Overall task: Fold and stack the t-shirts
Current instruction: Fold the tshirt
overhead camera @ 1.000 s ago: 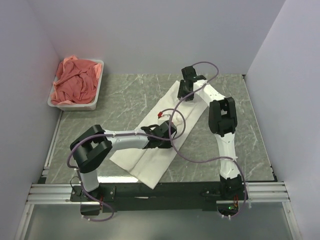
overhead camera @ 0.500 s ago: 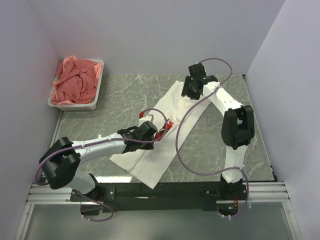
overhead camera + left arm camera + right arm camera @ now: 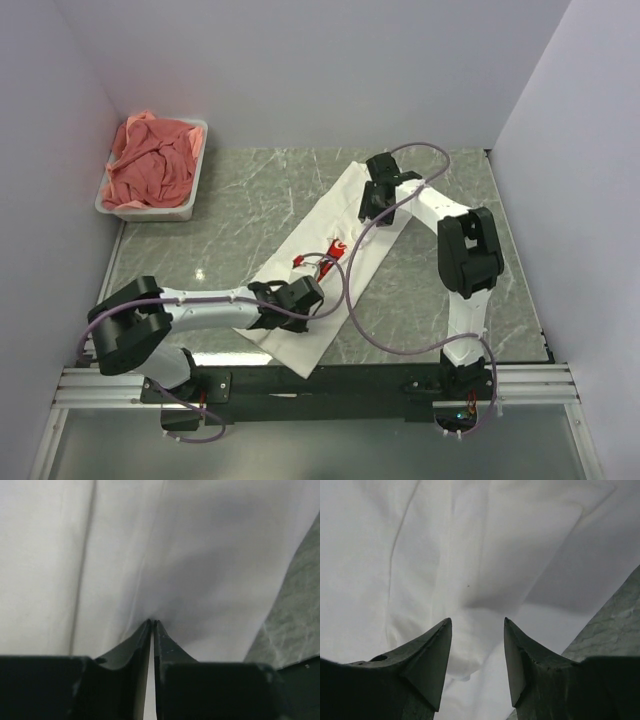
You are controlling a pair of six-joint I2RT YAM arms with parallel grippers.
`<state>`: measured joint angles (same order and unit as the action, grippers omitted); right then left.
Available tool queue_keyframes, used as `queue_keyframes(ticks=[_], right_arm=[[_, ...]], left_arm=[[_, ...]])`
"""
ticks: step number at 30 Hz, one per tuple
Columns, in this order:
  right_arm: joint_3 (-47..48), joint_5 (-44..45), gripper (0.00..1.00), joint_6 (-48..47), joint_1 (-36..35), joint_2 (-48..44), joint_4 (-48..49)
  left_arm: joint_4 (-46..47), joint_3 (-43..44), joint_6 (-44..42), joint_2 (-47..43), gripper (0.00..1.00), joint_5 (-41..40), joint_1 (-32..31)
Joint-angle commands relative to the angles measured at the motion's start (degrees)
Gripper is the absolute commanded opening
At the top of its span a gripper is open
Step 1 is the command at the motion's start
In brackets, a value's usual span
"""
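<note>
Drawn back nearer, the left end effector [image 3: 152, 622] pinches the white t-shirt [image 3: 320, 215]; the right end effector [image 3: 475, 622] gapes over it.

Table [image 3: 250, 190]: bears everything else.
Tub [image 3: 150, 213]: far-left corner of the table, beside the left wall.
Heap [image 3: 150, 165]: shirts in the tub, piled above its rim.
Shirt [image 3: 310, 225]: flat on the mid table, slanting from near-left to far-right — well apart from the tub.
Left gripper [image 3: 152, 622]: at the shirt's near end, tips on the cloth.
Right gripper [image 3: 477, 622]: over the shirt's far end — near its right edge.
</note>
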<state>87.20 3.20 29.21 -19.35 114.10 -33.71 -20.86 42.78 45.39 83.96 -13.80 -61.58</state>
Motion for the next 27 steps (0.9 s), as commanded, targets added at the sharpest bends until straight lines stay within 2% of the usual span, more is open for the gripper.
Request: queue_keyframes(ticks=[1, 11, 15, 22, 27], right_arm=[[3.67, 1.98, 0.53, -1.61, 0.46, 3.57, 0.05], [14.66, 2.42, 0.53, -5.39, 3.61, 12.19, -5.04], [20.37, 2.34, 0.53, -7.50, 5.11, 16.23, -6.36], [36.17, -0.20, 0.54, -9.26, 6.43, 25.97, -11.81], [40.85, -2.41, 0.52, -9.61, 7.14, 29.24, -13.31]], left_arm=[[1.53, 0.72, 2.51, 3.22, 0.13, -1.05, -2.75], [5.48, 7.66, 5.68, 12.70, 0.11, 1.32, -7.94], [7.94, 10.91, 5.94, 16.05, 0.11, 3.95, -8.12], [9.52, 20.04, 5.24, 21.68, 0.11, 6.77, -8.12], [8.39, 24.71, 4.36, 22.47, 0.14, 7.30, -8.03]])
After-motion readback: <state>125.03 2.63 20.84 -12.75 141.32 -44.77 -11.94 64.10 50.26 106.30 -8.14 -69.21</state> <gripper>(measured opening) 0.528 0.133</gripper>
